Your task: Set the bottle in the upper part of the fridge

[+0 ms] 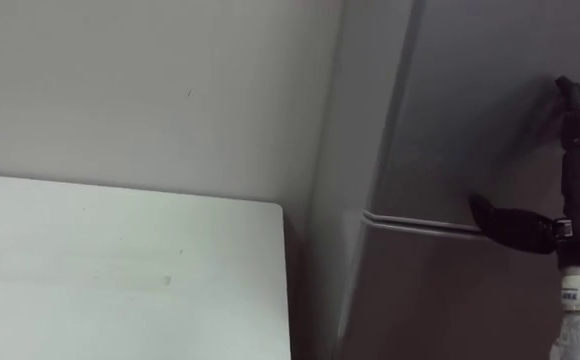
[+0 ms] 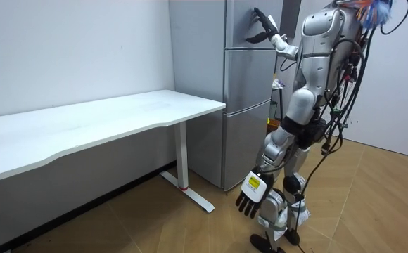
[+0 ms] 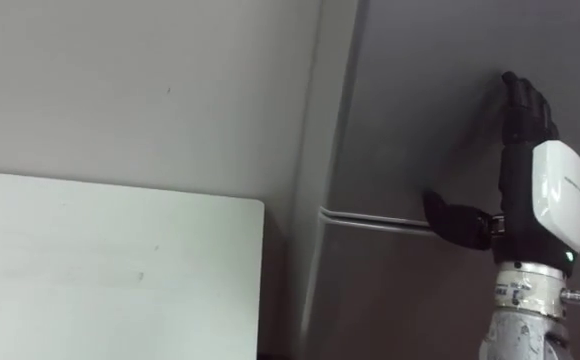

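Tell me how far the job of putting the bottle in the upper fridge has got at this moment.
Done: the robot stands at the fridge. In hand: its right hand rests open against the upper door, which is shut, with the thumb by the seam below it. The left hand hangs open at its side, holding nothing. Left: only to draw the hand back; the bottle seems to be inside already.

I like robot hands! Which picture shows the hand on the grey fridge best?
Right eye view: the whole right hand rests on the tall grey fridge. Left eye view crops it at the edge; room view shows it far off.
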Available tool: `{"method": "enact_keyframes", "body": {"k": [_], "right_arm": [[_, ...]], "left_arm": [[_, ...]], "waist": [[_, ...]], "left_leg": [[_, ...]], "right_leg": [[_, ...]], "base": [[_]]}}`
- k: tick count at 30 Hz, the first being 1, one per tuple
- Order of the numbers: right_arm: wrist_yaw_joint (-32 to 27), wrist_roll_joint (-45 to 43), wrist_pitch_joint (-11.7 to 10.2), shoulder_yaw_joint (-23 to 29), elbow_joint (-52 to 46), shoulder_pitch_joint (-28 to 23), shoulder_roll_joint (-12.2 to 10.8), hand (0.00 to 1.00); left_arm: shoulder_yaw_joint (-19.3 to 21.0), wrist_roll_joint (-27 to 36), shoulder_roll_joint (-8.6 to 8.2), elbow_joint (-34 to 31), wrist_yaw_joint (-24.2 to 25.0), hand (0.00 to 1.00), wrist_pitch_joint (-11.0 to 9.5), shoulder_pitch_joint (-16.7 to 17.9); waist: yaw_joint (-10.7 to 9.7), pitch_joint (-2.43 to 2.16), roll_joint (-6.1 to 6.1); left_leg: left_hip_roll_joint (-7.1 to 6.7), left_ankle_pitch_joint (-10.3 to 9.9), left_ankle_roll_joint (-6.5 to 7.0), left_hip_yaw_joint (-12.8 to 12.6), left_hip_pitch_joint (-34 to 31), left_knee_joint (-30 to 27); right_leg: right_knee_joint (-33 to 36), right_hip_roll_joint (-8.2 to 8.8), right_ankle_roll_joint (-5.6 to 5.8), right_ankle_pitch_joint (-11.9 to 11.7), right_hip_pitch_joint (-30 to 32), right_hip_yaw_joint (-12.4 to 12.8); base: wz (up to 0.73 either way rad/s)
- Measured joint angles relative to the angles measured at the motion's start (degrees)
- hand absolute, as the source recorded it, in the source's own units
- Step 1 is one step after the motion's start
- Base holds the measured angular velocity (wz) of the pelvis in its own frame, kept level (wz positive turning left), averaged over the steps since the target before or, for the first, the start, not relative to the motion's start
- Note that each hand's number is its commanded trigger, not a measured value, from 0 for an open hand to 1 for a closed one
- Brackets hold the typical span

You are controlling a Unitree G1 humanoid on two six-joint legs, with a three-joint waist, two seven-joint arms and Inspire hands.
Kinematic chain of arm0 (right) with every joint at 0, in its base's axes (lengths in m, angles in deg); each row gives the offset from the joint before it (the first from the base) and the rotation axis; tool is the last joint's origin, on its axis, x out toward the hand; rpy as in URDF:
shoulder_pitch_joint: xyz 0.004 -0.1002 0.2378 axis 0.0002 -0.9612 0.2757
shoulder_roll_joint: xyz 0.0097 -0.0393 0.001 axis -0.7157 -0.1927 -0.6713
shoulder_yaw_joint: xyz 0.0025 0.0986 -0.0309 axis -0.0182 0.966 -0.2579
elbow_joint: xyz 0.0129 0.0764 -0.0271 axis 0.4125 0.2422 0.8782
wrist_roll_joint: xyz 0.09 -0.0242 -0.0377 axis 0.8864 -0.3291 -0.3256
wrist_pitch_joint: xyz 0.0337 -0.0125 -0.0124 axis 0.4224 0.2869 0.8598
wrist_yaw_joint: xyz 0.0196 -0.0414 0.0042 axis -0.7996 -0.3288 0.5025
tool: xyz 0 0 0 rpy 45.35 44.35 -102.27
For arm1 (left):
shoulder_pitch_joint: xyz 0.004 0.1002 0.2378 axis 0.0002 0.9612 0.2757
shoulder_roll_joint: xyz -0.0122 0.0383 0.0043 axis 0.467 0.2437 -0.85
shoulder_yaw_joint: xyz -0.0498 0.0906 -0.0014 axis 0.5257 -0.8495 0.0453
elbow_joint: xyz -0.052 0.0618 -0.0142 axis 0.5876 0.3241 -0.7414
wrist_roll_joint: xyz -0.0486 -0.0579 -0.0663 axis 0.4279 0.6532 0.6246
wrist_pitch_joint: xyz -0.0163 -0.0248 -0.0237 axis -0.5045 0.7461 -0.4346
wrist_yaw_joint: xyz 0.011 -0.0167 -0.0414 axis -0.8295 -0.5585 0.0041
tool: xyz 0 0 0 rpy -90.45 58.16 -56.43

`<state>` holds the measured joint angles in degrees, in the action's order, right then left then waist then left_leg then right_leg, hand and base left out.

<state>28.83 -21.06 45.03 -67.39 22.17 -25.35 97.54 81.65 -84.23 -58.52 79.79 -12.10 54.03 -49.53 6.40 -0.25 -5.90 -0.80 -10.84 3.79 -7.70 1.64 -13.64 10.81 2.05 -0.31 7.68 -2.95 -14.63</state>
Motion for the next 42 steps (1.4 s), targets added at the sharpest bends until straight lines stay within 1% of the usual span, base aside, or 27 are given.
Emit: {"method": "enact_keyframes", "body": {"k": [5, 6, 7, 9, 11, 12, 13, 14, 15, 16, 18, 20, 23, 24, 26, 28, 30, 32, 33, 34, 36, 40, 42], "right_arm": [[0.0, 1.4, 0.5, 0.2, -4.0, -1.6, 0.0, 0.0], [0.1, 1.8, 0.5, 0.4, -4.6, -1.9, 0.0, 0.0], [0.2, 1.8, 0.4, 0.6, -4.9, -2.0, 0.0, 0.0], [0.6, 3.7, -0.5, 2.7, -5.1, -2.3, 0.1, 0.0], [0.6, 5.7, -0.3, 4.4, -5.1, -2.4, 0.2, 0.0], [0.6, 6.3, 0.0, 5.6, -5.0, -2.6, 0.3, 0.0], [0.6, 6.9, 0.1, 7.2, -5.0, -3.5, 0.5, 0.0], [0.5, 7.1, 0.3, 7.8, -5.0, -3.9, 0.8, 0.0], [0.5, 7.6, 0.8, 8.9, -5.0, -4.9, 1.8, 0.0], [0.3, 8.0, 1.2, 9.5, -5.0, -5.8, 3.1, 0.0], [0.0, 8.1, 1.2, 10.8, -5.0, -6.4, 4.2, 0.0], [-0.6, 8.1, 1.3, 12.8, -5.0, -7.1, 4.9, 0.0], [-2.1, 9.2, 1.2, 15.9, -4.8, -7.4, 5.1, 0.0], [-3.0, 10.8, 1.1, 16.8, -4.2, -7.4, 5.2, 0.0], [-3.9, 12.7, 1.2, 18.5, -3.8, -8.2, 5.2, 0.0], [-4.6, 13.1, 1.1, 19.4, -3.5, -9.1, 5.2, 0.0], [-5.2, 13.3, 1.1, 21.3, -2.8, -9.6, 5.2, 0.0], [-6.0, 14.6, 1.2, 22.9, -2.8, -10.6, 5.2, 0.0], [-6.6, 15.0, 1.2, 23.5, -2.8, -11.2, 5.2, 0.0], [-6.9, 16.0, 1.1, 24.3, -2.8, -11.7, 5.2, 0.0], [-7.0, 17.4, 1.2, 25.9, -2.8, -13.5, 5.2, 0.0], [-6.8, 19.0, 1.3, 27.6, -2.8, -17.1, 5.2, 0.0], [-6.9, 19.8, 1.3, 27.7, -2.8, -18.6, 5.1, 0.0]], "left_arm": [[0.2, 0.0, 0.02, -0.2, 0.0, 0.0, -0.3, 0.2], [0.5, -0.1, 0.0, -0.4, 0.0, 0.0, -1.0, 0.4], [0.8, -0.1, -0.02, -0.5, 0.0, 0.0, -1.3, 0.5], [2.4, 0.0, -0.06, -2.1, 0.0, 0.0, -1.9, 1.3], [3.1, 0.0, 0.13, -2.9, -0.1, 0.0, -2.4, 1.8], [3.8, 0.2, 0.19, -2.9, -0.2, 0.0, -2.9, 2.0], [4.2, 0.3, 0.29, -2.9, -0.2, 0.0, -3.3, 2.2], [4.4, 0.3, 0.31, -2.8, -0.4, 0.0, -3.5, 2.2], [4.6, 0.2, 0.37, -2.8, -0.8, 0.0, -3.5, 2.3], [4.6, 0.1, 0.48, -2.8, -1.0, 0.0, -3.5, 2.4], [4.6, 0.1, 0.52, -2.8, -1.2, 0.0, -3.7, 2.7], [4.7, 0.1, 0.52, -2.8, -1.2, 0.0, -3.7, 3.0], [4.6, 0.3, 0.46, -2.8, -1.2, 0.0, -3.9, 3.2], [4.6, 0.6, 0.45, -3.0, -1.2, 0.0, -4.1, 3.3], [4.6, 1.3, 0.45, -3.2, -1.3, 0.0, -4.3, 3.4], [4.6, 1.3, 0.42, -3.2, -1.3, 0.0, -4.6, 3.4], [4.7, 1.3, 0.44, -3.2, -1.4, 0.0, -4.8, 3.4], [4.9, 1.3, 0.47, -3.4, -1.6, 0.0, -5.0, 3.4], [4.9, 1.3, 0.46, -3.4, -2.1, 0.0, -5.1, 3.5], [4.9, 1.3, 0.47, -3.4, -2.4, 0.0, -5.6, 3.7], [4.9, 1.3, 0.46, -3.4, -2.5, 0.0, -6.1, 3.8], [5.0, 1.3, 0.25, -3.8, -3.6, 0.0, -6.1, 4.7], [5.4, 1.3, 0.25, -3.8, -3.9, 0.0, -6.0, 4.9]], "waist": [[-0.8, -0.12, 0.19], [-1.4, -0.25, 0.12], [-1.5, -0.28, 0.13], [-2.0, -0.32, 0.18], [-2.5, -0.36, 0.22], [-3.0, -0.38, 0.18], [-3.3, -0.41, 0.1], [-3.4, -0.49, -0.03], [-3.7, -0.51, -0.17], [-4.4, -0.56, -0.52], [-5.4, -0.36, -0.62], [-6.1, -0.33, -0.75], [-6.8, -0.17, -0.84], [-7.5, -0.13, -0.8], [-7.7, -0.15, -0.97], [-8.6, -0.24, -1.15], [-9.9, -0.18, -1.06], [-10.6, -0.19, -1.04], [-10.9, -0.08, -1.25], [-11.1, -0.21, -0.98], [-11.2, -0.2, -1.02], [-11.5, -0.18, -1.0], [-11.5, -0.2, -0.94]], "left_leg": [[0.0, 0.1, 0.36, 0.0, -0.1, 0.1], [0.0, 0.1, 0.37, 0.0, -0.1, 0.1], [0.0, 0.1, 0.38, 0.0, -0.1, 0.1], [0.01, -0.1, 0.45, 0.0, 0.0, 0.1], [-0.01, -0.1, 0.52, 0.0, 0.2, 0.4], [-0.08, -0.1, 0.52, 0.0, 0.5, 0.7], [-0.11, -0.1, 0.51, 0.0, 0.7, 1.0], [-0.11, -0.1, 0.51, 0.0, 0.8, 1.0], [-0.11, -0.1, 0.48, 0.0, 0.8, 1.1], [-0.17, -0.1, 0.46, 0.0, 0.8, 1.3], [-0.19, -0.1, 0.42, -0.1, 0.9, 1.6], [-0.19, -0.1, 0.36, -0.3, 1.2, 2.0], [-0.05, -0.3, 0.17, -0.7, 1.9, 2.6], [-0.03, -0.3, 0.13, -0.7, 2.0, 2.8], [0.02, -0.3, 0.06, -0.8, 2.1, 3.0], [0.05, -0.4, 0.01, -0.9, 2.1, 3.3], [0.04, -0.4, 0.0, -0.9, 2.1, 3.4], [0.04, -0.4, -0.01, -1.0, 2.1, 3.5], [0.05, -0.4, -0.04, -1.1, 2.1, 4.0], [0.08, -0.4, -0.09, -1.4, 2.2, 4.1], [0.1, -0.5, -0.14, -1.6, 2.3, 4.2], [0.14, -0.7, -0.04, -2.6, 2.9, 4.3], [0.23, -0.8, -0.06, -2.9, 3.1, 4.4]], "right_leg": [[-0.2, -0.01, -0.18, -0.1, 0.0, -0.2], [-0.2, 0.0, -0.31, -0.1, -0.1, -0.2], [-0.2, 0.01, -0.33, -0.1, -0.1, -0.3], [-0.2, -0.02, -0.39, -0.1, -0.1, -0.2], [-0.2, -0.04, -0.4, -0.1, -0.2, 0.1], [-0.2, -0.09, -0.39, -0.1, -0.6, 0.4], [-0.2, -0.09, -0.38, -0.1, -1.0, 0.3], [-0.2, -0.09, -0.39, 0.0, -1.1, 0.3], [-0.2, -0.09, -0.4, 0.1, -1.0, 0.3], [-0.2, -0.07, -0.37, 0.3, -1.0, 0.3], [-0.2, -0.08, -0.36, 0.5, -1.0, 0.3], [-0.2, -0.12, -0.35, 0.7, -0.9, 0.4], [-0.3, -0.21, -0.46, 0.8, -1.0, 0.4], [-0.5, -0.22, -0.47, 0.8, -1.0, 0.3], [-1.0, -0.33, -0.49, 0.8, -1.1, 0.4], [-1.0, -0.37, -0.49, 0.8, -1.0, 0.3], [-1.1, -0.39, -0.48, 0.8, -0.7, 0.3], [-1.1, -0.42, -0.48, 0.8, -0.9, 0.4], [-1.1, -0.49, -0.48, 0.8, -0.9, 0.6], [-1.1, -0.59, -0.49, 0.8, -0.9, 0.9], [-1.1, -0.64, -0.46, 0.8, -0.9, 1.4], [-1.0, -1.03, -0.38, 0.9, -0.9, 2.2], [-0.9, -1.17, -0.39, 0.9, -1.0, 3.3]], "base": [[0.02], [0.04], [0.0], [0.0], [0.0], [0.0], [0.0], [0.0], [0.0], [0.03], [0.0], [-0.06], [-0.1], [0.0], [-0.02], [-0.02], [0.0], [-0.02], [-0.09], [-0.1], [-0.1], [-0.1], [-0.13]]}}
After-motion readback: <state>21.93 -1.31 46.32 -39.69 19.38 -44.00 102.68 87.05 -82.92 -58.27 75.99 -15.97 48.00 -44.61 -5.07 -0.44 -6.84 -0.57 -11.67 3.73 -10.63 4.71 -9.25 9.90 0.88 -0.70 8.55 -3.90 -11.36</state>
